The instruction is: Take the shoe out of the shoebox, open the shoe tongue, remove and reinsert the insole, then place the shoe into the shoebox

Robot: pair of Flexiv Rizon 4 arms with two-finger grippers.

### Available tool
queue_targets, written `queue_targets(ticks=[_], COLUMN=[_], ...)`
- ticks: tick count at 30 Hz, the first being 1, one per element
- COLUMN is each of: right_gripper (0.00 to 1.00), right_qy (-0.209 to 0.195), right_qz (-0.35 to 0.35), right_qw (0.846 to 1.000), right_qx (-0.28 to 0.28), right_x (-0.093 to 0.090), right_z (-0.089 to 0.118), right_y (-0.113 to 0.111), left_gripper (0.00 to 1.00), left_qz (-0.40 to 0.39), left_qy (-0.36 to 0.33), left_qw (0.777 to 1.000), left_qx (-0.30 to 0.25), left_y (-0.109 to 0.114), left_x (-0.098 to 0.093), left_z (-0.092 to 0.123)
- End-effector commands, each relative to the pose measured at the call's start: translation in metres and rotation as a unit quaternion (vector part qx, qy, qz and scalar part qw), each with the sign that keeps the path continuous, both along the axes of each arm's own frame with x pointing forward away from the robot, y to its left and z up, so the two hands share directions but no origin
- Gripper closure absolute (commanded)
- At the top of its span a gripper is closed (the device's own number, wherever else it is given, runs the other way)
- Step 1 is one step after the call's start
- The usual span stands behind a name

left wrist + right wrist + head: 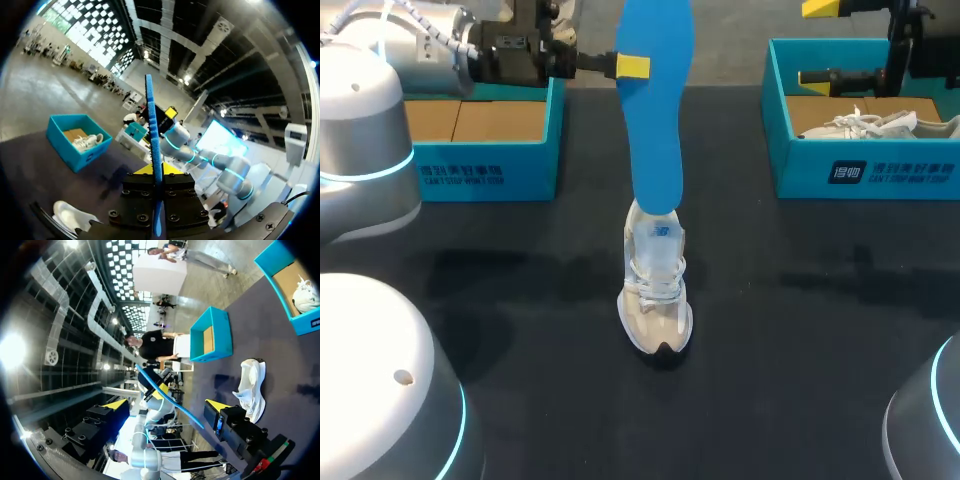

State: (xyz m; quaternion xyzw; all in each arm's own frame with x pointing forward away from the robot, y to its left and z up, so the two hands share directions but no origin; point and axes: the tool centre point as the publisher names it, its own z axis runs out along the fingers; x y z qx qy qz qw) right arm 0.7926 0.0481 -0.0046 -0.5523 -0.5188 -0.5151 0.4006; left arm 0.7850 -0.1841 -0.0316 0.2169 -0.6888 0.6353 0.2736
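The black table [520, 330] is lying under everything here, with a turquoise box at each far corner. The blue insole [655, 100] is standing almost upright in the air, and its lower end is clear above the pale sneaker [657, 290], which is resting on its sole near the table's middle.

I cannot tell whether the insole is leaving the shoe or going back in. For going back in, I am judging that the insole should be tilted toward the toe and slid along the inside. Pushed straight down, it is likely to fold or tip the sneaker, since nothing is holding the shoe.

The left gripper [155, 170] is clamping the insole near its upper part, one yellow tip on each flat face. The sneaker is lying well below these fingers. The right gripper [167, 406] is hanging with its fingers spread and empty, high above the table, short of the right shoebox [865, 170], where a second white shoe [880, 125] is lying. The left shoebox [490, 175] is showing only its cardboard floor.
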Motion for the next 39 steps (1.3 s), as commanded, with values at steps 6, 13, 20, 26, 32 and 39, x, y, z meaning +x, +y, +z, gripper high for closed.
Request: queue_targets(ticks=[6, 13, 20, 26, 32, 39], right_gripper=[0.0, 0.0, 0.0, 0.0, 0.0, 0.0], right_qy=[0.001, 0.001, 0.006, 0.022, 0.033, 0.041], right_qz=[0.0, 0.0, 0.003, 0.004, -0.012, -0.011], right_qw=[1.0, 1.0, 1.0, 0.997, 0.984, 0.959], right_qx=[-0.001, -0.001, -0.017, -0.078, -0.174, -0.28], right_x=[0.0, 0.0, 0.0, 0.001, -0.004, -0.006], right_z=[0.0, 0.0, 0.0, 0.006, 0.022, 0.041], right_y=[0.001, 0.001, 0.003, 0.012, 0.025, 0.044], left_gripper=[1.0, 1.0, 1.0, 1.0, 1.0, 1.0], left_qz=[-0.033, -0.036, -0.032, -0.03, -0.029, -0.027], left_qy=[0.254, 0.279, 0.285, 0.288, 0.296, 0.313], left_qw=[0.967, 0.959, 0.957, 0.957, 0.954, 0.949], left_qx=[-0.015, -0.032, -0.039, -0.038, -0.037, -0.039], left_y=[-0.009, -0.012, -0.012, -0.013, -0.015, -0.018], left_x=[0.005, 0.004, 0.003, 0.004, 0.006, 0.009], left_z=[-0.01, -0.015, -0.018, -0.021, -0.025, -0.03])
